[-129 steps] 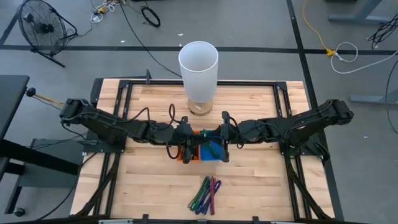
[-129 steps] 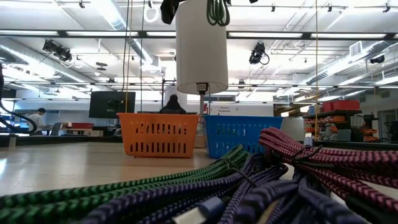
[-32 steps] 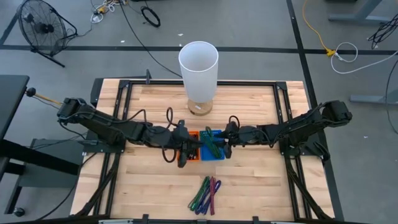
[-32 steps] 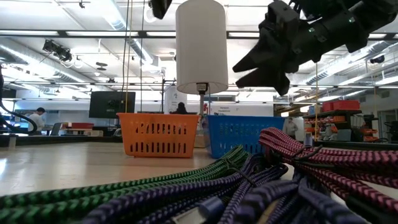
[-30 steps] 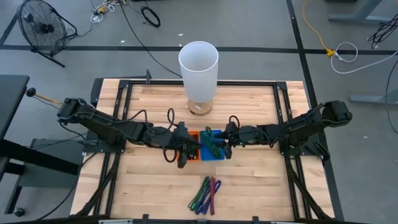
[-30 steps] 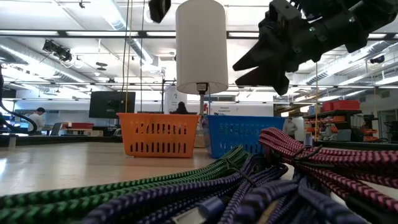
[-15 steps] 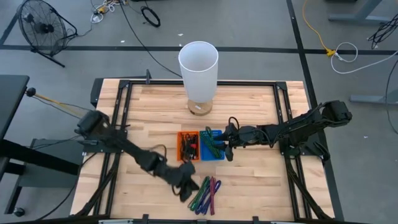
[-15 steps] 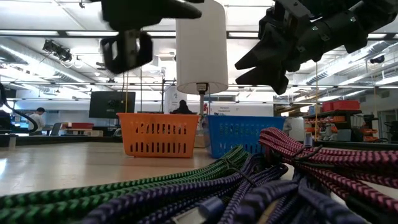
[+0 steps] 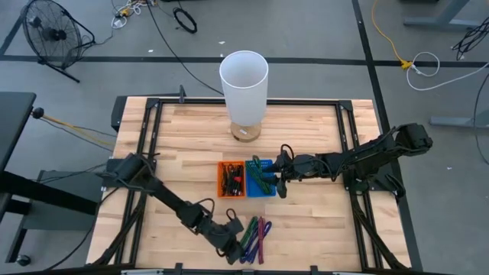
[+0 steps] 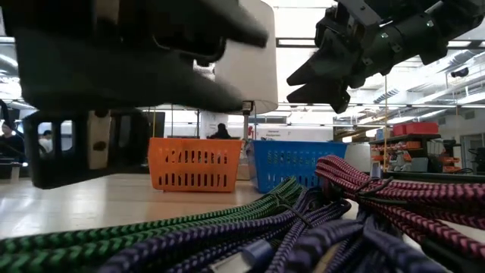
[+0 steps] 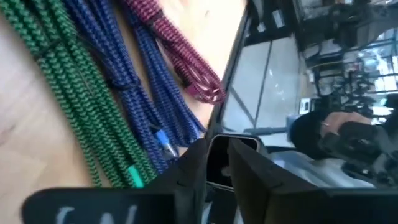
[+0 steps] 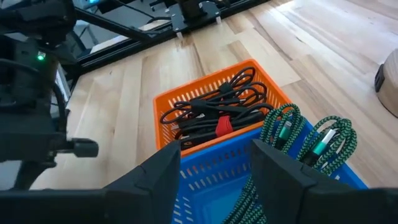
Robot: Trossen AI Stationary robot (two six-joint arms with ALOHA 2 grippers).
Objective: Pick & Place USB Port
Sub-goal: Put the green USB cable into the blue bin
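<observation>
near the front edge, left gripper over the loose cables

at the front of the table (image 9: 321, 221) lies a small bundle of braided cables (image 9: 254, 237) — green, blue-purple and maroon, side by side on the wood. the left gripper (image 9: 230, 246) hangs just beside the bundle's green strand, low to the tabletop; its wrist view looks down on the green cable (image 11: 81, 118), the blue ones (image 11: 146, 99) and the maroon one (image 11: 180, 56), and its fingers are slightly apart.

near the middle of the table two little baskets stand touching: an orange basket (image 9: 231, 179) holding black cables (image 12: 214, 112), and a blue basket (image 9: 260, 179) holding green cables (image 12: 298, 134). the right gripper (image 9: 280, 177) hovers at the blue basket's right side, fingers apart and holding nothing — its two dark fingers (image 12: 158, 177) frame both baskets in its wrist view.

behind the baskets stands a tall white cylinder (image 9: 244, 92) on a round base.
</observation>
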